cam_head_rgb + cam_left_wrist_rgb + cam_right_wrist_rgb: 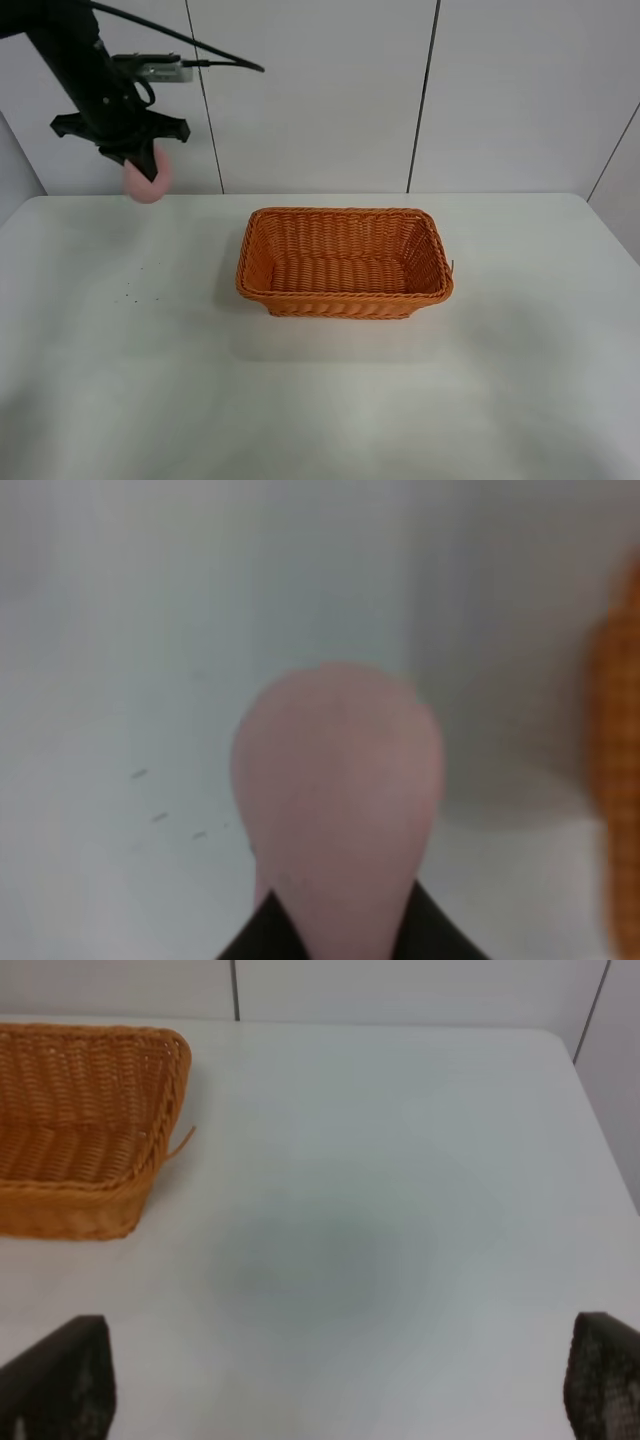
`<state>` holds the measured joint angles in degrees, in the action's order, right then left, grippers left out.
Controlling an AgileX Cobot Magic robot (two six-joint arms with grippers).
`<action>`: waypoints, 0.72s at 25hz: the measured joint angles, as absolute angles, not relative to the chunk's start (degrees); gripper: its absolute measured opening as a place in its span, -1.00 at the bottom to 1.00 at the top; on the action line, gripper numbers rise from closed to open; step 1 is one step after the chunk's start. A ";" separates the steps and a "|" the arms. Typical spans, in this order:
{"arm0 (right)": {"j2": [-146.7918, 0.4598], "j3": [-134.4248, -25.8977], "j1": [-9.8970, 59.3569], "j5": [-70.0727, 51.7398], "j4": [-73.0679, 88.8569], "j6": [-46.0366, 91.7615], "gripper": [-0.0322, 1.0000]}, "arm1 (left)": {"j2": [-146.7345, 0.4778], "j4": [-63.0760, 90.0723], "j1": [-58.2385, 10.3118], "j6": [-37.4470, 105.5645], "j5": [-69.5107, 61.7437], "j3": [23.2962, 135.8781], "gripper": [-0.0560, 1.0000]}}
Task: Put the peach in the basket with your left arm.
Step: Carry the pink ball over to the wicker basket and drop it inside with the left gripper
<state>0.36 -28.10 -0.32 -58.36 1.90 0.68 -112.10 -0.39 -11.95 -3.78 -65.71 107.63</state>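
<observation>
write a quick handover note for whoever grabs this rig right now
Left gripper: shut on the peach, held in the air over the far left of the table, well clear of the basket.
Right gripper: open, holding nothing, over bare table to the right of the basket.
Basket: near the middle of the table, upright, nothing in it.
Done: peach picked up by the left arm.
Left: carry the peach right until it is over the basket, lower it, release it inside.

White table (320,400), pale panelled wall (320,90)
</observation>
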 joint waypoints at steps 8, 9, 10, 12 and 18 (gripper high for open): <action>0.36 -28.10 -0.32 -58.36 1.90 0.68 0.41 | -120.95 2.13 -27.32 -5.67 -66.14 118.06 -0.80; 0.36 -28.10 -0.32 -58.36 1.90 0.68 0.41 | -123.03 2.24 -28.91 -5.77 -65.88 119.28 -0.80; 0.36 -28.10 -0.32 -58.36 1.90 0.68 0.41 | -125.02 2.24 -30.33 -5.89 -65.32 120.70 -0.80; 0.36 -28.10 -0.32 -58.36 1.90 0.68 0.41 | -128.90 2.48 -32.39 -5.97 -63.20 123.03 -0.80; 0.36 -28.10 -0.32 -58.36 1.90 0.68 0.41 | -137.90 2.67 -34.10 -6.00 -59.68 123.84 -0.59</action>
<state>0.36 -28.10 -0.32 -58.36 1.90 0.68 -137.90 2.67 -34.10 -6.00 -59.68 123.84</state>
